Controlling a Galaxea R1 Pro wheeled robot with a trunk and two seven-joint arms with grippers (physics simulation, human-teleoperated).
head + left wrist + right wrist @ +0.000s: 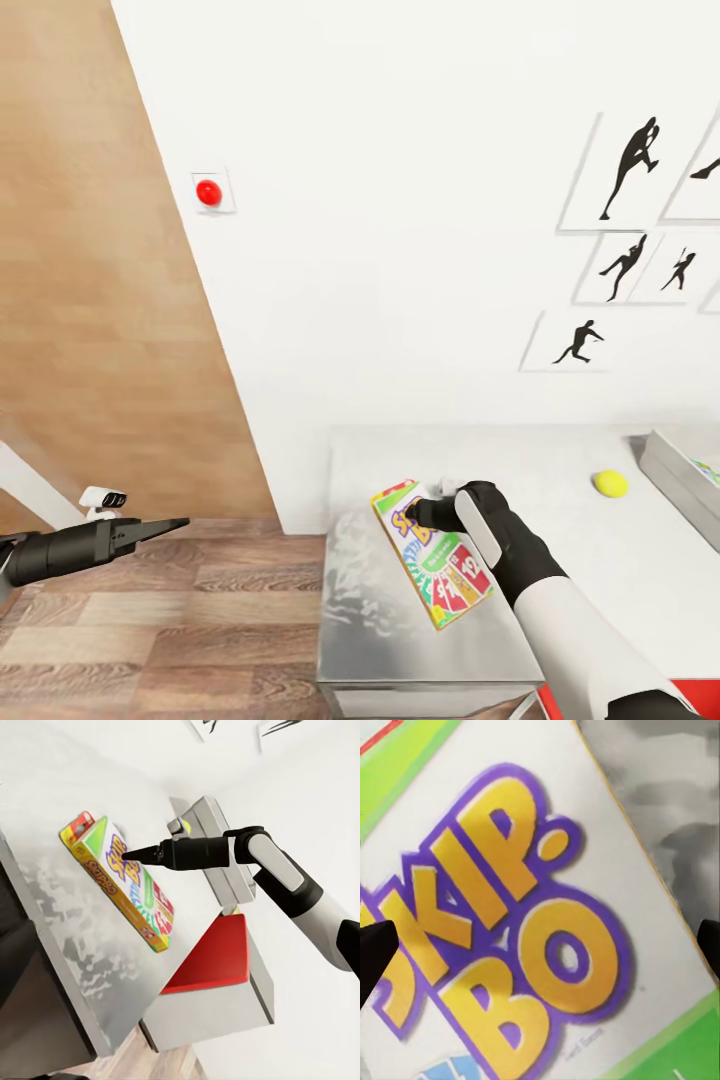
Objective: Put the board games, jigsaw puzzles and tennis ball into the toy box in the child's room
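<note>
Right gripper (418,514): black fingers spread apart, poised over the flat green, white and red SKIP-BO card box (432,553), not gripping it.
Left gripper (172,524): away over the wood floor; I cannot tell its state.
Box position: flat on the pale grey table (620,560).
Progress: box not yet lifted; grey toy box (676,478) well apart.
Count: one game box, one yellow-green tennis ball (610,484) out.

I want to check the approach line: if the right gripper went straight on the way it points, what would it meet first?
Most likely the SKIP-BO box lying on the table: the right gripper points down at its lid.
</note>
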